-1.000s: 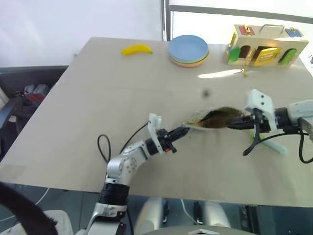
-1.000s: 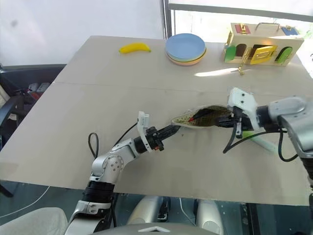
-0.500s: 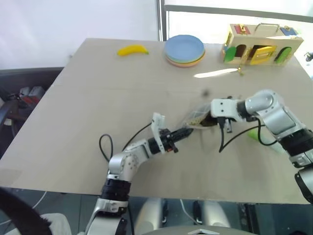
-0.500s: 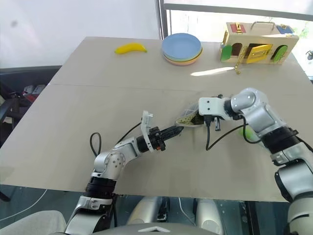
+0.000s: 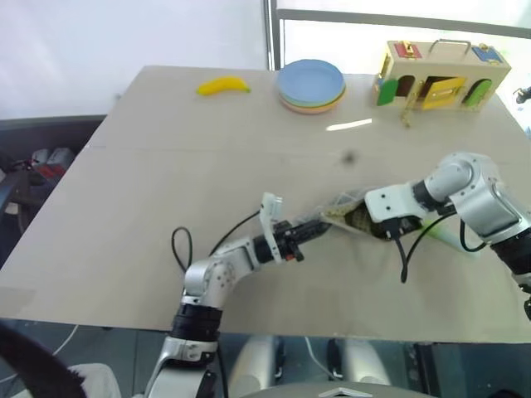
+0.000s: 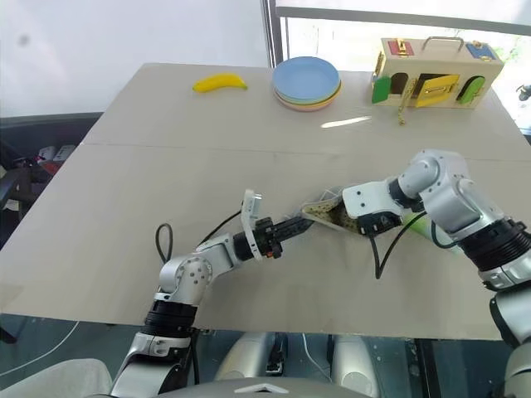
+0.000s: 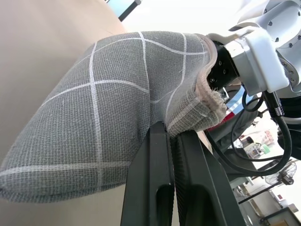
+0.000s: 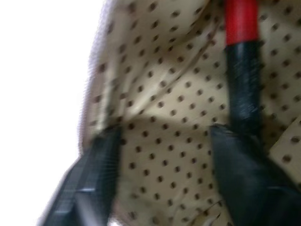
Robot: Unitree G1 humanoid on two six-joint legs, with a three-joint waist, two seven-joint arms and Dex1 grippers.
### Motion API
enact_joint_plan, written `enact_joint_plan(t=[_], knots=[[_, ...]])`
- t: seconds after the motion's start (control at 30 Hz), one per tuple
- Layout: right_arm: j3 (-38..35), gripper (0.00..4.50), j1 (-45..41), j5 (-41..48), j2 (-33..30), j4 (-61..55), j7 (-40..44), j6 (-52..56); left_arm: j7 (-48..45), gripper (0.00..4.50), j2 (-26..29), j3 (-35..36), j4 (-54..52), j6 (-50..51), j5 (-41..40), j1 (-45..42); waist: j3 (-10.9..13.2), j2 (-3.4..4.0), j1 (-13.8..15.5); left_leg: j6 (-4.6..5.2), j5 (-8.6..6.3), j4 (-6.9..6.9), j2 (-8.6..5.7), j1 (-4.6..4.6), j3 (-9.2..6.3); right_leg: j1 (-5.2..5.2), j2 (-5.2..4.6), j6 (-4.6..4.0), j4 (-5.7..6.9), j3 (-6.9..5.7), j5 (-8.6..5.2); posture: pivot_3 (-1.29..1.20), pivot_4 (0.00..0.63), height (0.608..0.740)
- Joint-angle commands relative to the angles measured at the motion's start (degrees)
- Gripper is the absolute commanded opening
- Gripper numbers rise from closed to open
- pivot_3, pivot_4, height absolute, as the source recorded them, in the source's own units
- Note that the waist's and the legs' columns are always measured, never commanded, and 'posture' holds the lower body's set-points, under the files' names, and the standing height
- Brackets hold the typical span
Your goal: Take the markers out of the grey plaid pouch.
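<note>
The step in hand is the reach into the grey plaid pouch (image 5: 347, 219), which lies on the counter (image 5: 166, 166) at centre right of the left eye view, its long axis running roughly left to right with the mouth opened toward the right. The left claw (image 5: 319, 230), jaws pressed together, pinches the pouch's left edge and holds it steady; the left wrist view shows both black fingers (image 7: 160, 179) clamped on the fabric rim. The right claw (image 8: 164, 141) stands wide inside the dotted lining, gripping nothing yet. A marker with a red end (image 8: 241, 61) lies beside one finger, seemingly lengthwise along the pouch, though the blur leaves that uncertain. The next move probably calls for shifting the spread fingers to straddle that marker, closing on it, then drawing it out.
</note>
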Motion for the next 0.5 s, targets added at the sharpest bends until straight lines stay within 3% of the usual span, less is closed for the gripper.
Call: enact_joint_plan(t=[0.03, 0.33, 0.5], knots=[[-2.3, 4.43, 0.4, 0.1, -1.0, -2.8, 0.6, 1.5, -1.1, 0.00, -0.3, -0.2, -2.4, 0.7, -1.9, -0.8, 0.0, 0.00, 0.1, 0.00, 0.00, 0.00, 0.00, 0.00, 0.00, 0.00, -0.01, 0.00, 0.00, 0.00, 0.00, 0.00, 0.150, 0.740], [-2.8, 4.48, 0.5, 0.6, -4.9, -10.9, 3.4, 8.3, -0.2, 0.00, -1.4, 2.5, -3.7, 7.1, -8.7, -1.9, 0.0, -0.01, 0.1, 0.00, 0.00, 0.00, -0.05, -0.07, -0.03, -0.02, -0.08, 0.00, -0.04, -0.01, 0.00, 0.00, 0.150, 0.740], [-0.5, 4.48, -2.2, -0.5, -1.5, -9.6, 2.0, 9.9, 1.4, 0.00, -1.7, 4.2, -3.4, 11.3, -12.3, -1.4, 0.0, -0.01, -0.1, 0.00, 0.00, 0.00, -0.03, -0.03, -0.02, -0.02, -0.06, 0.00, -0.02, 0.02, 0.00, 0.00, 0.150, 0.740]])
